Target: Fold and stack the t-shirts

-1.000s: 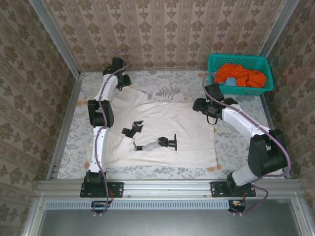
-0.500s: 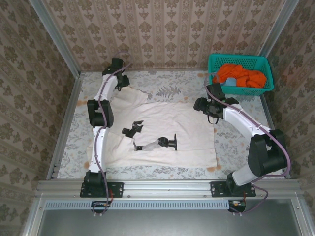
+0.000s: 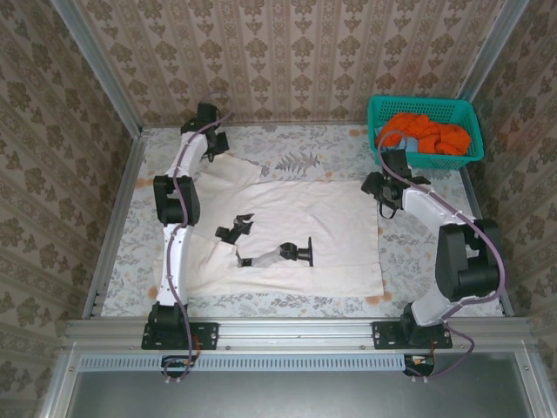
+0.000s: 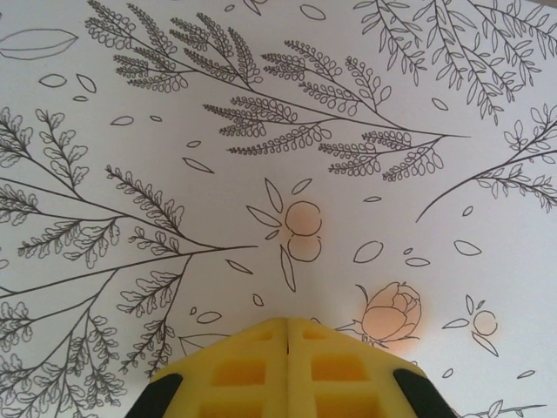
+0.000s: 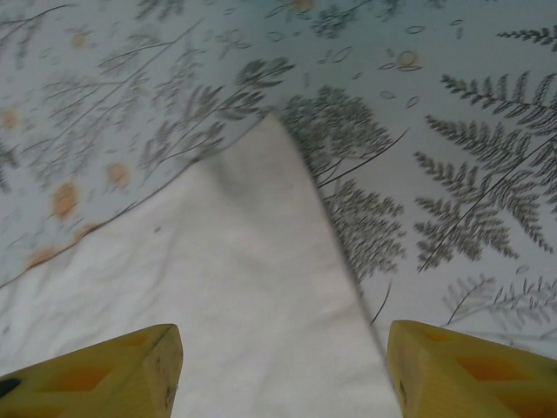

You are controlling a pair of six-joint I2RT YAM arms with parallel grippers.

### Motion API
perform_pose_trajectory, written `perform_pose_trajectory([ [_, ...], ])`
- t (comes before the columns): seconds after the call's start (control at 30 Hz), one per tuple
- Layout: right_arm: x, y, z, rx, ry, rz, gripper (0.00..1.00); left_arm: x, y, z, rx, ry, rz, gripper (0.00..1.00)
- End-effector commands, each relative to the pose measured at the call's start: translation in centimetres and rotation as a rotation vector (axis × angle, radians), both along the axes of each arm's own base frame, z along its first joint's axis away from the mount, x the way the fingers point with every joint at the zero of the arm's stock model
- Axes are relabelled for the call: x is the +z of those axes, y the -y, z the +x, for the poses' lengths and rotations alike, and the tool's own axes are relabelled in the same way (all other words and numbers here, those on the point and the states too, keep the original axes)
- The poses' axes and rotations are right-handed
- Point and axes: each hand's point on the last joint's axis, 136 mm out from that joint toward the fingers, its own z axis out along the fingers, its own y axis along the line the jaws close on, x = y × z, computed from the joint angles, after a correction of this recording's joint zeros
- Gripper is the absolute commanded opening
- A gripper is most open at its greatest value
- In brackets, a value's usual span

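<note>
Cream shirt: large cream-white short-sleeved cloth t-shirt (image 3: 296,231) with small black printed marks, spread flat mid-tabletop, soft and lightly creased.
Shirt corner (image 5: 235,287): plain weave, coming to a point on the print in the right wrist view.
Orange shirts: bright orange cloth t-shirts (image 3: 425,131), bunched in the basket.
Basket: teal plastic lattice basket (image 3: 418,99), at the far right corner of the tabletop.
Tabletop (image 3: 322,148): pale cover printed with grey ferns and peach flowers.
Left tool (image 3: 214,144): arm stretched to the far left, just beside the cream shirt's sleeve; yellow fingers (image 4: 244,370) pressed together over bare print, nothing seen between them.
Right tool (image 3: 381,187): arm bent, at the cream shirt's far right corner; yellow fingers (image 5: 130,366) spread, with cloth below them.
</note>
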Motion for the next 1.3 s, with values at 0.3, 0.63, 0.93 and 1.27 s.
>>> perform_pose_trajectory([
  [0.3, -3.6, 2.3, 6.4, -0.1, 0.135, -0.014, 0.5, 4.7, 5.7, -2.6, -0.083, 0.069, -0.039, 0.0],
  [0.63, -4.3, 3.5, 8.7, -0.156, 0.167, 0.024, 0.49, 6.6, 5.5, -4.3, -0.103, 0.081, -0.009, 0.0],
  [0.93, -5.3, 3.1, 8.8, -0.149, 0.081, 0.033, 0.47, 7.4, 5.8, -4.5, -0.128, 0.091, -0.015, 0.0],
  [1.27, -5.8, 2.4, 7.9, -0.145, 0.069, 0.077, 0.41, 8.5, 6.8, -5.0, -0.172, 0.101, -0.034, 0.0],
])
